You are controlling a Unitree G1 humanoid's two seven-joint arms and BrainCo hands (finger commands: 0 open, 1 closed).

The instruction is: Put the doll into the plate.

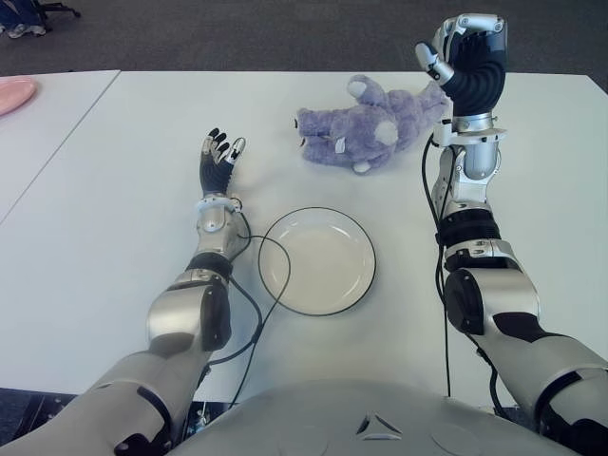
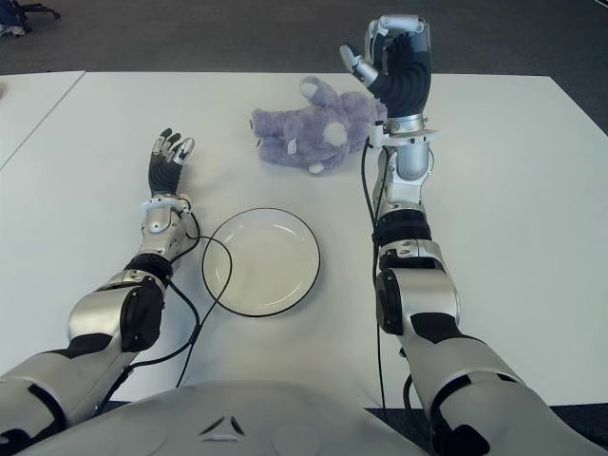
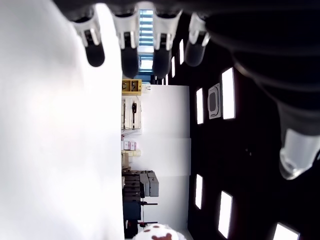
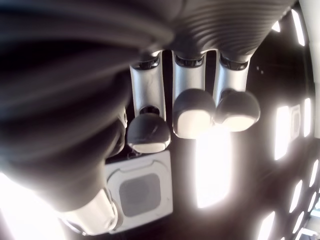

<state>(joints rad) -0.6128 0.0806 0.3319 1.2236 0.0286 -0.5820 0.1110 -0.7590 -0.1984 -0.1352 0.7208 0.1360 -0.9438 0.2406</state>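
Note:
A purple plush doll (image 1: 366, 128) lies on its side on the white table (image 1: 114, 237), toward the far edge. Nearer to me sits an empty white plate (image 1: 316, 261) with a dark rim. My right hand (image 1: 456, 43) is raised above the table just right of the doll, at its far end; the fingers are curled in and hold nothing. Left of the plate and the doll, my left hand (image 1: 220, 152) shows with its fingers spread, holding nothing.
A pink dish (image 1: 11, 93) sits on a neighbouring table at the far left, beyond a seam. A black cable (image 1: 256, 313) loops from my left forearm past the plate's left rim. Dark carpet lies beyond the table's far edge.

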